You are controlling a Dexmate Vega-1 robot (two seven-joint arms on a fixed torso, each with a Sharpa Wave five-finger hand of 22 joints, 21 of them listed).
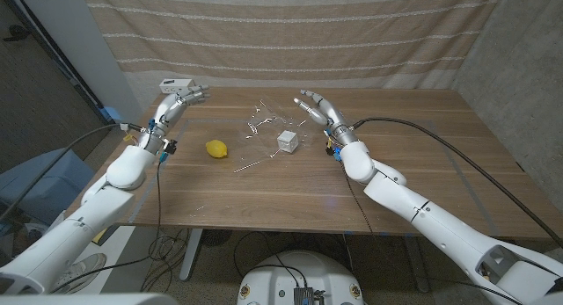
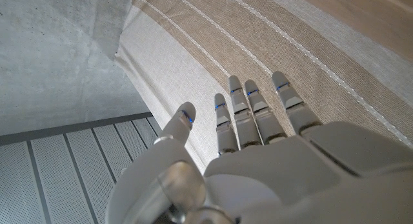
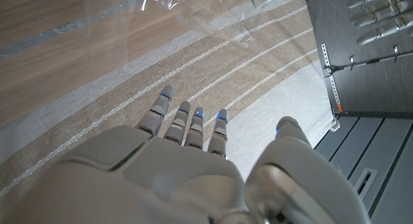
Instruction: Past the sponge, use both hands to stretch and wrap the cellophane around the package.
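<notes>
A small white package stands near the middle of the wooden table. A crumpled clear cellophane sheet lies around it and spreads toward the far side. To its left lies the yellow sponge. My left hand hovers at the table's far left corner, fingers apart and holding nothing, well away from the sheet. My right hand is just beyond the package, fingers extended and empty. In the wrist views the left hand and right hand point at the curtain; cellophane shows past the right fingers.
A striped beige curtain hangs right behind the table's far edge. Black cables run along both arms onto the table. A thin glinting strip lies in front of the package.
</notes>
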